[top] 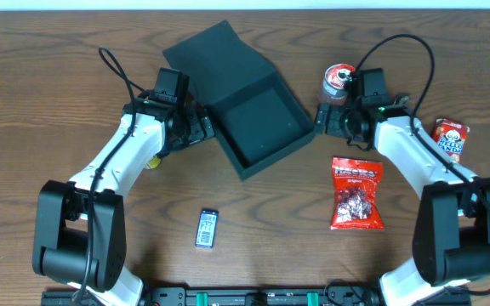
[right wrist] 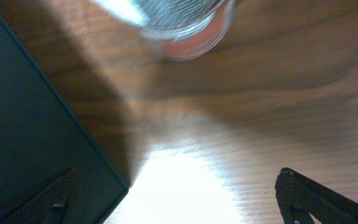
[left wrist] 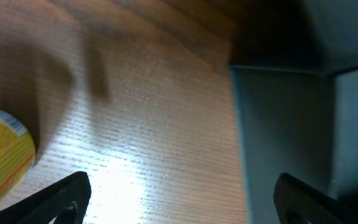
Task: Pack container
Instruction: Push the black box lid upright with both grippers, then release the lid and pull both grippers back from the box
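Open container between two released grippers on a wood-grain table (top: 58, 51).
We see the container (top: 258, 127), a matte teal-black square cardboard box with its flat lid tilted back, lying between the left gripper (top: 201, 127) and the right gripper (top: 324, 118), just beside each. Both jaws are spread and grasp nothing. A glossy red pouch (top: 357, 194) lies near the right arm, and a round cup (top: 339, 78) sits just beyond its fingers.

A dark wood-grain table (top: 75, 102) fills the view, with bright glare patches.
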`<state>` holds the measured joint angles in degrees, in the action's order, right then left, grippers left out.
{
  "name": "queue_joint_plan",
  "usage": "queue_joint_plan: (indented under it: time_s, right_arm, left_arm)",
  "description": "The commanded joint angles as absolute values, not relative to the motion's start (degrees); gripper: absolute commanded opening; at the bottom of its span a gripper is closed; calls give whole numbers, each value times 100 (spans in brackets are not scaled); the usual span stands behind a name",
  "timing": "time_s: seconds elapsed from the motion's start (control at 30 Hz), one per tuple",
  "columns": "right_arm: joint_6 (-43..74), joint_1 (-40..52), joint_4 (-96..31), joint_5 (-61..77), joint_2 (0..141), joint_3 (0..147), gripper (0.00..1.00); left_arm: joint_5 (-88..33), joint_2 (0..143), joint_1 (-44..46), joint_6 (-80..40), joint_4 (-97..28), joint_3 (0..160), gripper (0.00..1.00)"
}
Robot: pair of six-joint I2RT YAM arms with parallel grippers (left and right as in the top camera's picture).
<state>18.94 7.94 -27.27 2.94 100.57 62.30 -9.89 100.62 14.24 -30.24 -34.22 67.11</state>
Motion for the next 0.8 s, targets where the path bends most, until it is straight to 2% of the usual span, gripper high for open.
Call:
queue_joint_plan:
  time_s: [0.0,0.43,0.6,0.77]
  right_arm:
    - [1968,1007,-2814,456,10047,6309,99]
    - [1970,1313,-3369,491,10047,6309,99]
    - [1968,1404,-3732,1162,10047,6309,99]
    - [1970,1459,-3756,1247,10047,6309,99]
  left_arm:
    - [-1017,10099,1417,-3116,-3393,6801,95]
    - [-1015,10099,1647,-3133,-3050,6801,95]
    - [-1083,10099,1702,-3133,-2943,6801,95]
    - [-1116,10099,1745,-3131,-2987,6801,95]
